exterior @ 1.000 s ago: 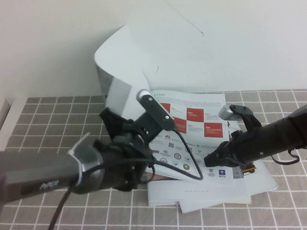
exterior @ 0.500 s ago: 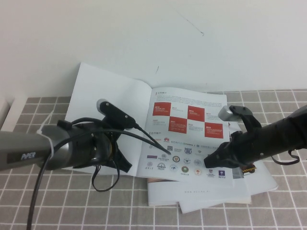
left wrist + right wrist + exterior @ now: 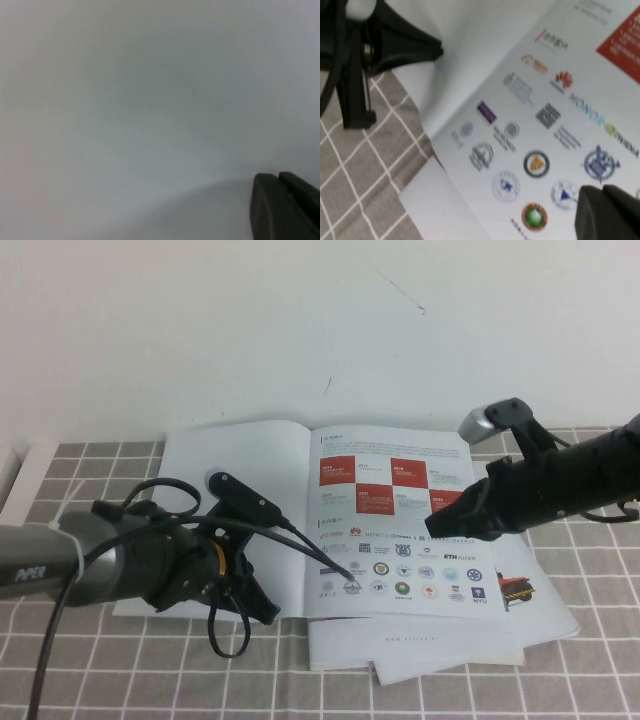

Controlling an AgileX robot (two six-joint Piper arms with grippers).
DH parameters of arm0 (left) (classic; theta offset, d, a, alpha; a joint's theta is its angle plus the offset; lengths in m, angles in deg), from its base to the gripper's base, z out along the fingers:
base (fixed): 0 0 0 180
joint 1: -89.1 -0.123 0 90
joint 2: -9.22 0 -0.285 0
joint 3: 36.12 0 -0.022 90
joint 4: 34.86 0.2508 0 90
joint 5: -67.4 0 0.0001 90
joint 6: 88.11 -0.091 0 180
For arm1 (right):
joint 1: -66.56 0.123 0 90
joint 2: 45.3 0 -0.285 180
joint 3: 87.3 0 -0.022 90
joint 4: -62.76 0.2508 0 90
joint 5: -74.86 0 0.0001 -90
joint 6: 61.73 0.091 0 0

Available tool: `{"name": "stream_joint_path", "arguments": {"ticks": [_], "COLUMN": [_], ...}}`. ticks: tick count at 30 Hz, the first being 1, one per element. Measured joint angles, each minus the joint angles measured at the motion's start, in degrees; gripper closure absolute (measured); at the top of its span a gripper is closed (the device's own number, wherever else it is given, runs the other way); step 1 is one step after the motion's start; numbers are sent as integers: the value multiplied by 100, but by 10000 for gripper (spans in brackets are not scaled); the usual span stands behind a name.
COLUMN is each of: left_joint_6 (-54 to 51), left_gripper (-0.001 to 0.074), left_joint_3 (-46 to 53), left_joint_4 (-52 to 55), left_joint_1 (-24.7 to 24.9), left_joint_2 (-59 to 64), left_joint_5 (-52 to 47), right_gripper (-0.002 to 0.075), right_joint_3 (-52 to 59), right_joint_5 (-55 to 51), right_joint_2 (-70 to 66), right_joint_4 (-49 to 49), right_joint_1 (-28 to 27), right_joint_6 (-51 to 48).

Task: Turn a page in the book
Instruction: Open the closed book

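Observation:
The book (image 3: 312, 455) lies open on the tiled cloth against the wall. The page (image 3: 240, 465) rests flat on the left, plain white side up, and it fills the left wrist view (image 3: 125, 110). The inner page (image 3: 400, 540) with red boxes and logos faces up on the right. My left gripper (image 3: 264, 610) is shut at the near edge of the turned page, its fingers (image 3: 265, 200) together with nothing between them. My right gripper (image 3: 433, 531) hangs shut well above the inner page, its fingers (image 3: 600, 215) over the logos (image 3: 535, 165).
White sheets and booklets (image 3: 420, 650) stick out from under the book toward the front. A grey tiled cloth (image 3: 90, 660) covers the table. The white wall (image 3: 300, 330) stands right behind the book. The left arm's black cable (image 3: 320, 545) loops over the inner page.
The page went from standing curled in the left gripper to lying flat on the left. The left arm dropped lower and leftward. The right gripper lifted off the inner page's lower corner.

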Motion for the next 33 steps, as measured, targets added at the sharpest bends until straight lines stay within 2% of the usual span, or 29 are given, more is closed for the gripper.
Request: {"name": "stream_joint_path", "arguments": {"ticks": [6,9,16,21,28,33], "left_joint_6": [-2062,-2576,-2773,-2788,-2765,-2756], "left_gripper": [740,740,739,739,739,739], "left_joint_3": [549,753,950,952,952,961], "left_joint_4": [-2414,-3008,-3189,-3127,-3093,-3059], "left_joint_1": [108,201,220,58,-328,-426], "left_joint_2": [-338,-583,-1012,-1186,-1264,-1323], "left_joint_5": [272,256,-429,-750,-728,-698], "right_gripper": [726,726,726,726,726,726], "right_joint_3": [-475,-695,-788,-800,-800,-871], "right_joint_5": [95,154,642,821,800,728], "right_joint_2": [4,4,-82,-461,-912,-893], "right_joint_4": [-71,-139,-482,-719,-1778,-2623], "right_joint_1": [0,0,0,0,113,178], "right_joint_6": [13,26,38,48,527,1152]}}
